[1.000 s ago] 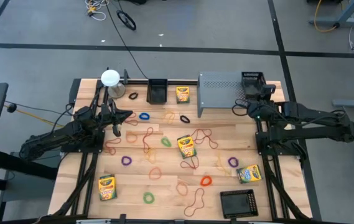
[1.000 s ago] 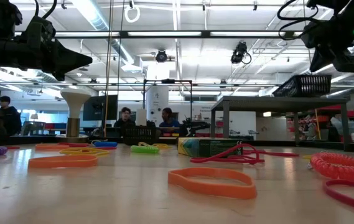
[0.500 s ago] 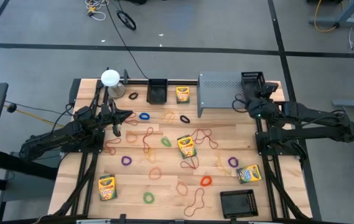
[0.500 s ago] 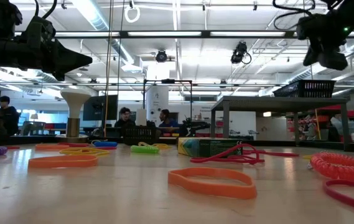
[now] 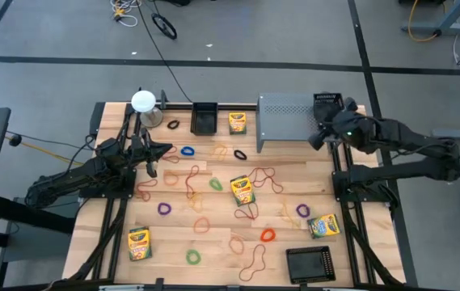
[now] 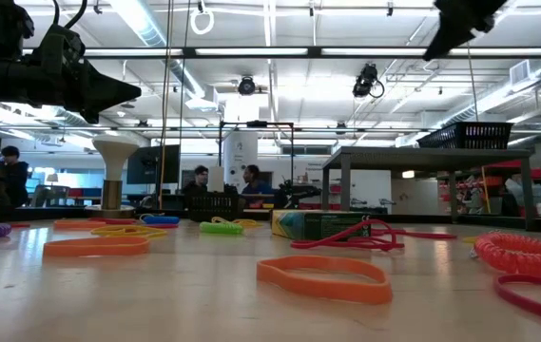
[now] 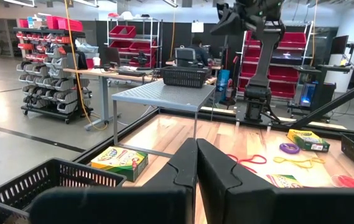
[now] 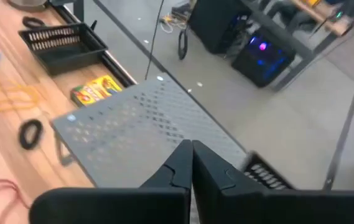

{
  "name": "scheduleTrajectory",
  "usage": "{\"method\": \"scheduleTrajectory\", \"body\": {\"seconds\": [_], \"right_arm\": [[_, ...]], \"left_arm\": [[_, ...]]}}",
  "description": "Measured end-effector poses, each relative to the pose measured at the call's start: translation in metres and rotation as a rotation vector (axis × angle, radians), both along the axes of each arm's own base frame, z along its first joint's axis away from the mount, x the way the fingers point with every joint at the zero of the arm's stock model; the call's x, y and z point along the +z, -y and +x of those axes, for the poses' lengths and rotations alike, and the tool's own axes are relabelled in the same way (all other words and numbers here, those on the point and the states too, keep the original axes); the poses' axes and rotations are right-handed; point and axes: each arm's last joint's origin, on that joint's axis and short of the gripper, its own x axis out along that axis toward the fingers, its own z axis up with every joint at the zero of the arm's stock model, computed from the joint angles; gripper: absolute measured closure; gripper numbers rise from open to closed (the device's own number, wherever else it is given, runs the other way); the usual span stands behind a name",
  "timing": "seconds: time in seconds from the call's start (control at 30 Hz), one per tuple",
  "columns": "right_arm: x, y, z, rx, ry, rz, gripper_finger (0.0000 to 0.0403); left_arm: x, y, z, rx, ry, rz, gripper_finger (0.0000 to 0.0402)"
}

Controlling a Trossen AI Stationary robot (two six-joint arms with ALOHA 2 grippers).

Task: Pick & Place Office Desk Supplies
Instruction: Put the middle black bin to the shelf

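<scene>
Wooden table (image 5: 213,242) carrying scattered desk supplies

Rubber bands (image 5: 216,184) and four crayon boxes (image 5: 242,190) are lying across the planks, mostly between the two closed pairs of jaws; a grey perforated riser (image 5: 286,120) is standing just beside the right jaws, and a white round-topped object (image 5: 143,102) and a black mesh tray (image 5: 204,118) are sitting beyond the left jaws.
</scene>
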Motion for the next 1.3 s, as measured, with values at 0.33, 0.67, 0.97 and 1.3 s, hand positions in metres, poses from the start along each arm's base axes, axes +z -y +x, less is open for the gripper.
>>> {"method": "scheduleTrajectory", "body": {"seconds": [0.33, 0.67, 0.97, 1.3], "right_arm": [[0.0, 0.031, 0.066, -0.173, -0.029, 0.116, 0.0398], [-0.005, 0.102, 0.064, -0.373, -0.023, 0.354, 0.0401], [-0.02, 0.132, 0.046, -0.526, -0.074, 0.465, 0.04], [-0.049, 0.157, 0.06, -0.596, -0.186, 0.474, 0.04]], "left_arm": [[0.0, 0.0, 0.0, 0.0, 0.001, 0.0, 0.039], [0.0, 0.0, 0.0, 0.0, 0.0, 0.0, 0.039], [0.0, 0.0, 0.0, 0.0, 0.001, 0.0, 0.039], [0.0, 0.0, 0.0, 0.0, 0.0, 0.0, 0.039]]}}
